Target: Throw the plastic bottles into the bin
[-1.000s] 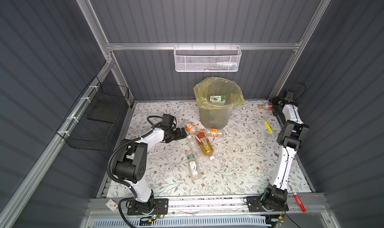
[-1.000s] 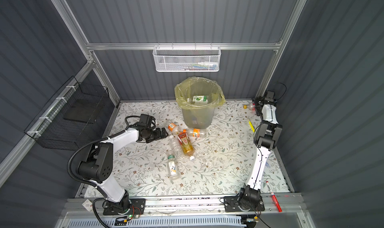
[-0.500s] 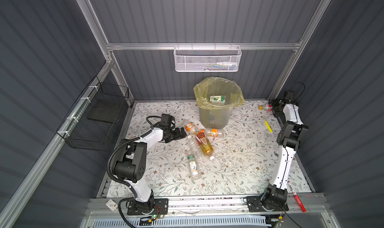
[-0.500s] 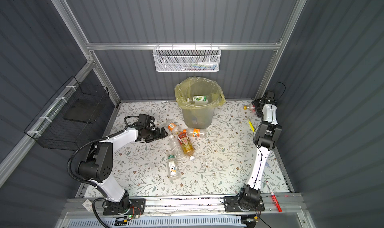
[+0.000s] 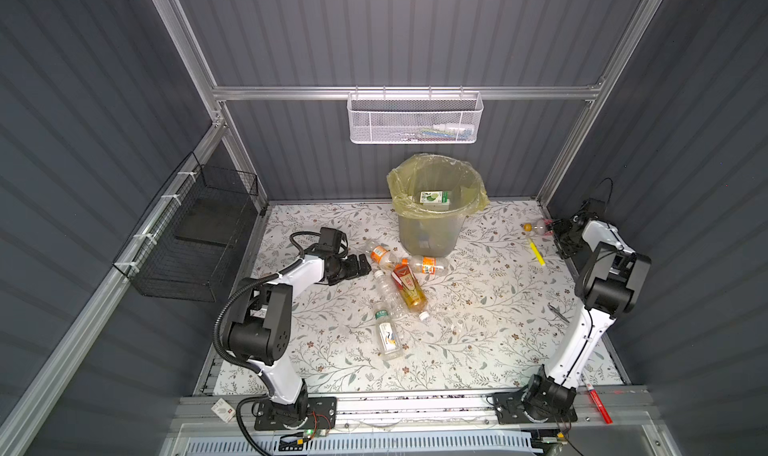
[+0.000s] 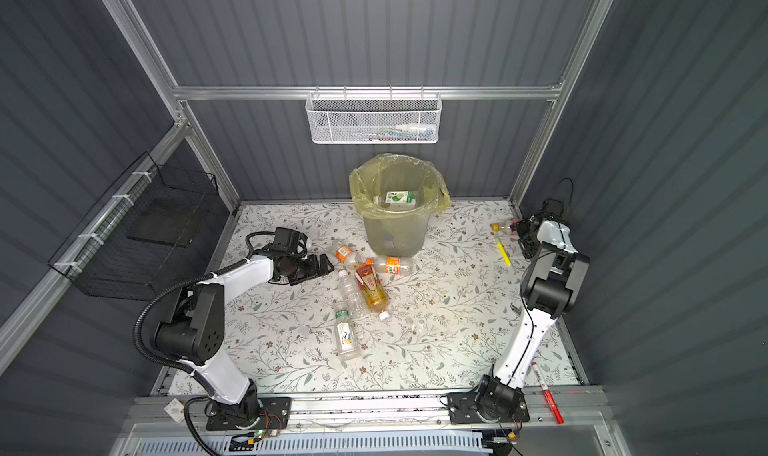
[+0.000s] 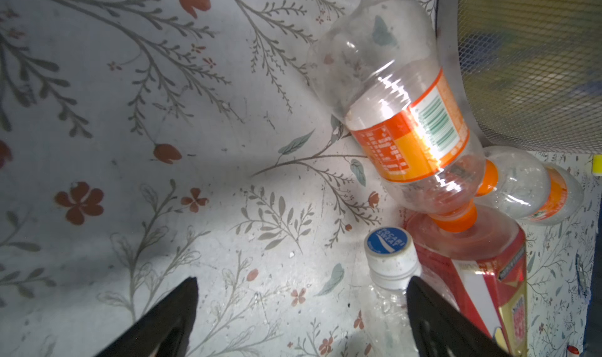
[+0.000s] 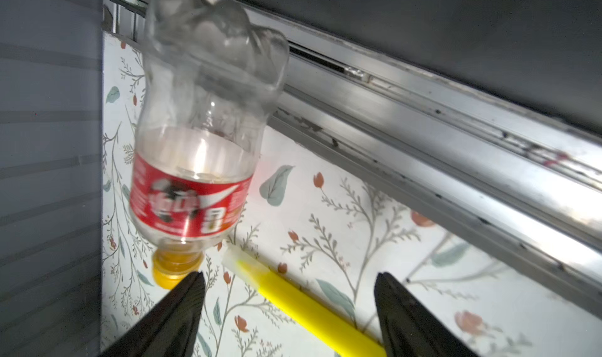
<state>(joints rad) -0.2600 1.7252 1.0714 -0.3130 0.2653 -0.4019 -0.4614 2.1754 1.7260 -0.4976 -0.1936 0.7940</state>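
Left gripper [image 7: 301, 282] released, empty, near orange-label bottle [image 7: 407, 134]; right gripper [image 8: 290, 277] released, empty, facing red-label bottle [image 8: 192, 192].

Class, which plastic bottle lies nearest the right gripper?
The clear red-labelled, yellow-capped bottle by the right wall; the others lie by or in the grey bin.

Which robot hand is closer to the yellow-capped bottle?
Right. The right gripper sits just beside the yellow-capped bottle; the left gripper is far away, by the bin.
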